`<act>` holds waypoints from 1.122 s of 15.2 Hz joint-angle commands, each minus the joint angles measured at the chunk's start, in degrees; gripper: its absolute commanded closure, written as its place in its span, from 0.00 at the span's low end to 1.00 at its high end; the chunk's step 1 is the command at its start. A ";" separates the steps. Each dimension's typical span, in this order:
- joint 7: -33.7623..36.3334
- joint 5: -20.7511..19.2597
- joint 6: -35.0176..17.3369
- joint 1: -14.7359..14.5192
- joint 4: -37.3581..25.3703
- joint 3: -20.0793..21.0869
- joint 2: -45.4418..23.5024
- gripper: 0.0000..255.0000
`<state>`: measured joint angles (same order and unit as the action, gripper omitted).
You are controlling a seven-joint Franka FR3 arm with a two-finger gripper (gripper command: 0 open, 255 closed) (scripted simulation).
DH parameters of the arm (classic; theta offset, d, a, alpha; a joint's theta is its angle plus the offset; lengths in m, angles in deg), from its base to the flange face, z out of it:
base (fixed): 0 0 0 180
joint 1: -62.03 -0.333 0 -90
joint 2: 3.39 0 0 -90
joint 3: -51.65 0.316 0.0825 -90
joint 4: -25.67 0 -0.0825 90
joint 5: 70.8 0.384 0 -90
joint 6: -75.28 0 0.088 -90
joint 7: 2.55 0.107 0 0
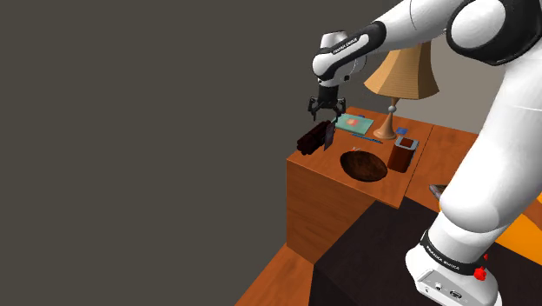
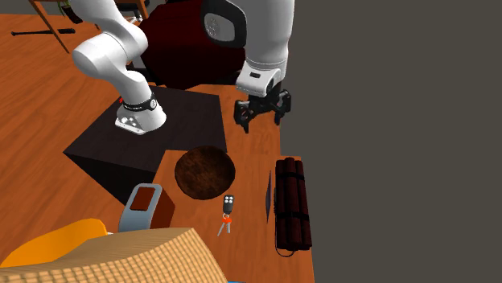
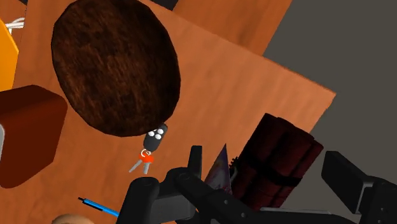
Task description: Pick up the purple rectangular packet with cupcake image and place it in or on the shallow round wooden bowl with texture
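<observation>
The purple packet [image 3: 219, 169] stands on its thin edge, leaning against a dark red bundle of sticks [image 3: 277, 158]. It shows as a thin sliver [image 2: 269, 195] in the second exterior view and as a thin dark strip [image 1: 328, 136] in the shoulder view. The shallow round dark brown bowl [image 1: 363, 165] [image 2: 204, 171] [image 3: 114, 67] lies on the wooden table, beside the packet. My gripper [image 1: 323, 115] [image 2: 262, 117] [image 3: 248, 191] hangs open above the packet and bundle, apart from both, holding nothing.
A key fob with keys [image 3: 154, 140] [image 2: 229, 206] lies between bowl and packet. A brown cup in a grey holder [image 1: 402, 155] [image 2: 147, 207], a lamp [image 1: 399, 76], a teal book [image 1: 354, 124] and a blue pen [image 3: 98, 205] share the table. The table edge [image 1: 300, 161] is close behind the bundle.
</observation>
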<state>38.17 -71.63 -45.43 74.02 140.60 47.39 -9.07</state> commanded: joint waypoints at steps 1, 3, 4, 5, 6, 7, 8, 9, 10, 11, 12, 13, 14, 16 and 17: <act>3.16 0.53 -0.98 0.62 -2.75 -0.76 -3.65 0.00; 5.75 1.24 -1.61 1.39 -5.70 -1.70 -7.19 0.00; 7.00 1.64 -1.89 1.80 -7.18 -2.17 -8.93 0.00; 8.23 2.07 -2.13 2.23 -8.66 -2.64 -10.64 0.00; 9.44 2.52 -2.34 2.67 -10.14 -3.11 -12.33 0.00; 10.64 3.01 -2.53 3.13 -11.62 -3.58 -14.00 0.00; 11.82 3.51 -2.70 3.61 -13.09 -4.05 -15.64 0.00; 12.98 4.04 -2.85 4.11 -14.55 -4.51 -17.25 0.00; 14.07 4.56 -2.97 4.61 -15.92 -4.93 -18.76 0.00; 14.03 4.63 -3.59 4.64 -15.66 -4.89 -19.13 0.00; 13.98 4.70 -4.21 4.67 -15.42 -4.86 -19.50 0.00; 13.93 4.78 -4.82 4.69 -15.18 -4.82 -19.89 0.00; 13.88 4.86 -5.43 4.73 -14.97 -4.78 -20.28 0.00; 13.78 5.02 -6.63 4.79 -14.57 -4.70 -21.09 0.00; 13.73 5.10 -7.23 4.83 -14.39 -4.65 -21.51 0.00</act>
<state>51.95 -66.63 -52.09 78.80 126.24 42.69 -30.02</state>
